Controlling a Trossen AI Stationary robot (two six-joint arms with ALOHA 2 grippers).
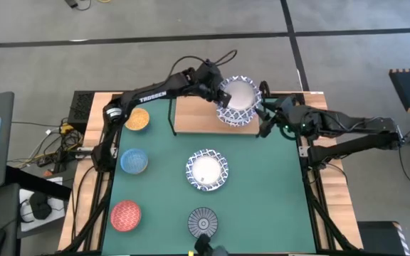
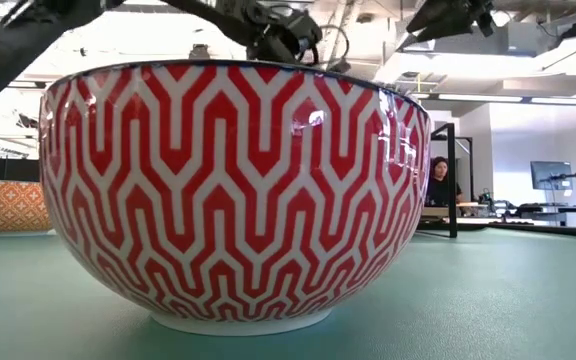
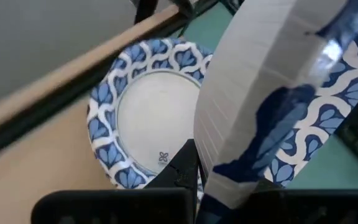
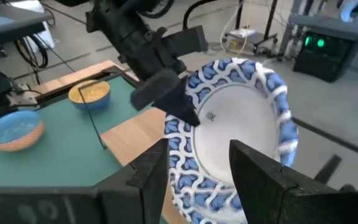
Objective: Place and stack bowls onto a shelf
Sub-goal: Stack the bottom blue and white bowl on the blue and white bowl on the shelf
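1. Left gripper [image 1: 223,96]: clenched on the rim of a tilted white-and-blue bowl [image 1: 239,97], held above the shelf [image 1: 191,115].
2. Second white-and-blue bowl [image 3: 151,134]: seen beneath the held one, on the shelf's right end.
3. Right gripper [image 4: 194,163]: fingers spread, just beside the held bowl, nothing grasped.
4. Third patterned bowl [image 1: 206,171]: on the green mat [image 1: 262,206], with yellow [image 1: 137,119], light blue [image 1: 134,161], red [image 1: 125,215] and striped [image 1: 203,222] bowls.
5. Risk: an off-centre release, caused by the tilt, could leave the bowl skewed or sliding off.
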